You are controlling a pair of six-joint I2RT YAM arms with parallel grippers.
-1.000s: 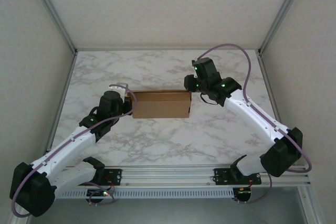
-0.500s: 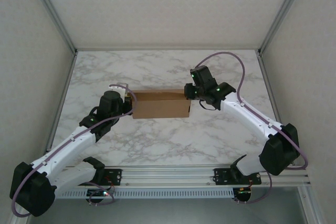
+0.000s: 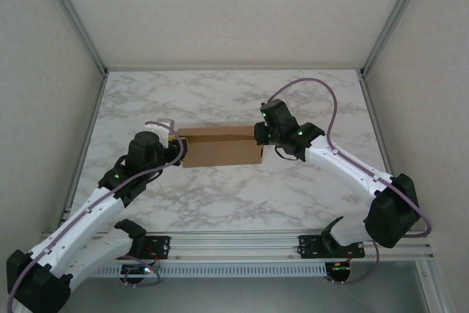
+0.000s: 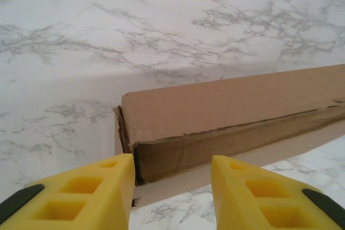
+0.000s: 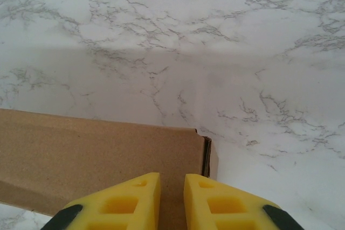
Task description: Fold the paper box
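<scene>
A plain brown cardboard box (image 3: 220, 148) lies on the marble bench (image 3: 220, 97). The left pincer (image 4: 171, 161) is spread at one end. The right pincer (image 5: 171, 180) is nearly together over the other; I cannot tell if it pinches.

The white, grey-veined marble table (image 3: 220, 203) in front of me, with the paper box (image 3: 220, 149) lying flat on it near the middle. The box is plain brown cardboard, its long sides running left to right, marble showing all around it.

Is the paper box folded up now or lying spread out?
Only partly folded up: the paper box is a compact rectangle on the table, its walls up but a gap still open along its length.
</scene>
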